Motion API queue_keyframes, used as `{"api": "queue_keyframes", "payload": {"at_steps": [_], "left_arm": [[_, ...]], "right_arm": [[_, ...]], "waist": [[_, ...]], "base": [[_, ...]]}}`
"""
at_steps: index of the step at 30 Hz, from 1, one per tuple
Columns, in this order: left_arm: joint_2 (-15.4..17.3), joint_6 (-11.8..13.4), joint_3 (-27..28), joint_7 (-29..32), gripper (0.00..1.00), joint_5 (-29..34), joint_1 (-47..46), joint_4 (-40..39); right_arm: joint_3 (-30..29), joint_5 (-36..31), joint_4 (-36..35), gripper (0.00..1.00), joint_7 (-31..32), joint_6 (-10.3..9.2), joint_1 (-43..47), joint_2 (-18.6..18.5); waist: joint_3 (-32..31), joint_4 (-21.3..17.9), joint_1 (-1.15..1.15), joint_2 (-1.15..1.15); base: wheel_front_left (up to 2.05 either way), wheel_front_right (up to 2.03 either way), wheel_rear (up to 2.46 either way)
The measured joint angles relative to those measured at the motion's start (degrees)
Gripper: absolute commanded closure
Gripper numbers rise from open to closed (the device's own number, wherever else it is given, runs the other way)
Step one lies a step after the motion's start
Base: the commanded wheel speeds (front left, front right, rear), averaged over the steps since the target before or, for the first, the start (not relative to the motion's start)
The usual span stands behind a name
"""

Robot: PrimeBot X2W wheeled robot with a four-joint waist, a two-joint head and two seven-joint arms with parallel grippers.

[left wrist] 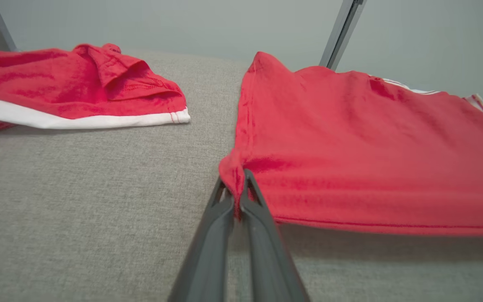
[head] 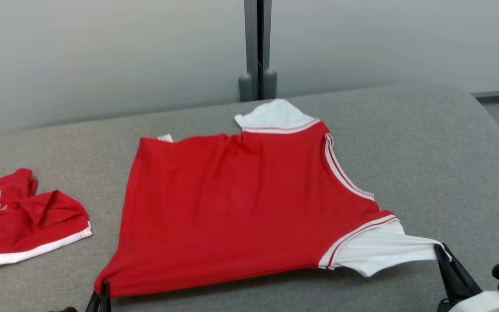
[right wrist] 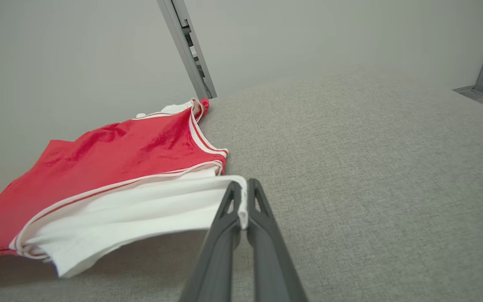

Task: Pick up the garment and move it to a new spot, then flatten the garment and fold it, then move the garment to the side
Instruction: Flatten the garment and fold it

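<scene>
The grey fabric counter (head: 427, 143) carries the red garment (head: 241, 203), spread across its middle with the near edge lifted. Left of it lies a crumpled second red garment (head: 24, 225), whose printed number is seen from the head. The left wrist view shows the left gripper (left wrist: 237, 188) fingers clamped on the red hem corner. The right wrist view shows the right gripper (right wrist: 243, 197) fingers pinching the white sleeve edge.

right pincer (right wrist: 241, 191) pinching white sleeve (right wrist: 141, 214)

Red garment (head: 232, 208) with white sleeves lies spread on grey surface, near edge lifted and stretched taut
</scene>
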Motion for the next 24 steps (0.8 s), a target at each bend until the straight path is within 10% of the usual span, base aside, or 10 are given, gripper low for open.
{"api": "queue_keyframes", "payload": {"at_steps": [10,24], "left_arm": [[0.1,-0.03,-0.91,-0.01,1.0,2.07,-0.17,-5.33],[0.24,-0.78,-5.44,-0.01,1.0,4.88,-24.76,9.24]], "right_arm": [[-0.12,-0.29,-1.99,1.0,-0.01,0.0,-2.44,-1.33],[1.2,-3.94,12.27,1.0,-0.1,-0.12,-27.14,0.07]], "waist": [[0.34,2.4,0.0,0.0],[12.64,3.48,0.0,0.0]], "base": [[0.0,0.0,0.0],[0.0,0.0,0.0]]}}
